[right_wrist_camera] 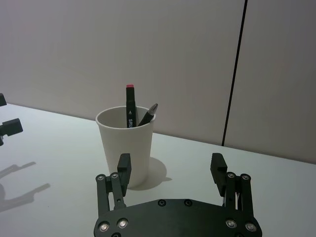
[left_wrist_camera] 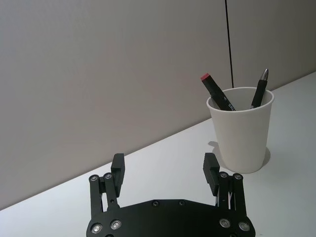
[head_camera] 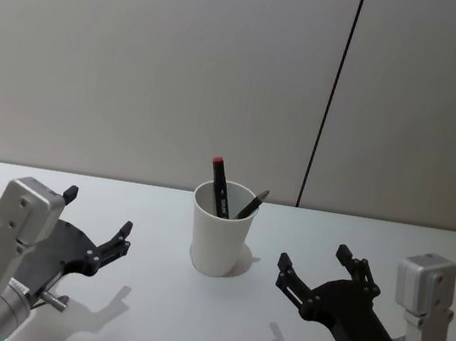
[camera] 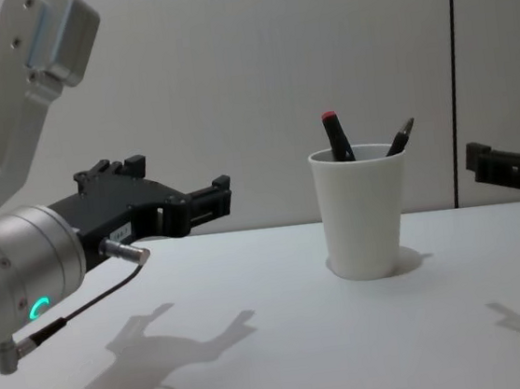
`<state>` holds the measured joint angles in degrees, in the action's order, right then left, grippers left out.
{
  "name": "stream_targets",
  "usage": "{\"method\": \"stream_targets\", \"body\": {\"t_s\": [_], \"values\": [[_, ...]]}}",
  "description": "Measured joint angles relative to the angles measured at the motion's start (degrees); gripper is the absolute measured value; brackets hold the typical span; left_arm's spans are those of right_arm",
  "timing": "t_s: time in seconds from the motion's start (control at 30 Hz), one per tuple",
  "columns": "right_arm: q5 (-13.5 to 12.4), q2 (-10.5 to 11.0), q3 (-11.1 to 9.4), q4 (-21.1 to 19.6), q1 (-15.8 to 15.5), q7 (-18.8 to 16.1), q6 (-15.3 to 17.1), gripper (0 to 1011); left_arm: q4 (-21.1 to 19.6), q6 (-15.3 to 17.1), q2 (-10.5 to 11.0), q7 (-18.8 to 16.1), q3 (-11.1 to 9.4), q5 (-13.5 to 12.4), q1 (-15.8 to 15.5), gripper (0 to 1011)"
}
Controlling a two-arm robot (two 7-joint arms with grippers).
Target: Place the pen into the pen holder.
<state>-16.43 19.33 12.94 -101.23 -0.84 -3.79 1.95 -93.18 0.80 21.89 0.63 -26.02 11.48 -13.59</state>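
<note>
1. Two pens stand in the pen holder (head_camera: 220,231) in the head view — a black marker with a red cap (head_camera: 220,186) leaning left and a dark pen with a grey tip (head_camera: 251,204) leaning right. The cup sits upright on the white table (head_camera: 188,319), between the two grippers and a little beyond them. The left gripper (head_camera: 97,222) and the right gripper (head_camera: 313,265) both hover with fingers spread, holding nothing.

2. From the left wrist view, the left gripper (left_wrist_camera: 164,170) has its fingers wide apart and empty; the pen holder (left_wrist_camera: 241,129) stands ahead and off to one side, the marker (left_wrist_camera: 217,92) and the grey-tipped pen (left_wrist_camera: 259,89) sticking out above its rim.

3. From the right wrist view, the right gripper (right_wrist_camera: 170,168) is spread as well — the pen holder (right_wrist_camera: 125,145) is just past one finger, with the marker (right_wrist_camera: 130,106) and pen (right_wrist_camera: 147,114) inside.

4. Seen from the chest view, the left gripper (camera: 185,192) hangs above the table, well left of the pen holder (camera: 362,209); the right gripper (camera: 513,166) enters at the right edge.
</note>
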Motion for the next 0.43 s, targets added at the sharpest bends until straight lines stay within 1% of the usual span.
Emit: {"method": "stream_targets", "body": {"t_s": [0.43], "values": [[0.0, 0.0, 0.0, 0.0, 0.0, 0.0, 0.0, 1001, 0.0, 0.0, 0.0, 0.0, 0.0, 0.0, 0.0, 1000]]}}
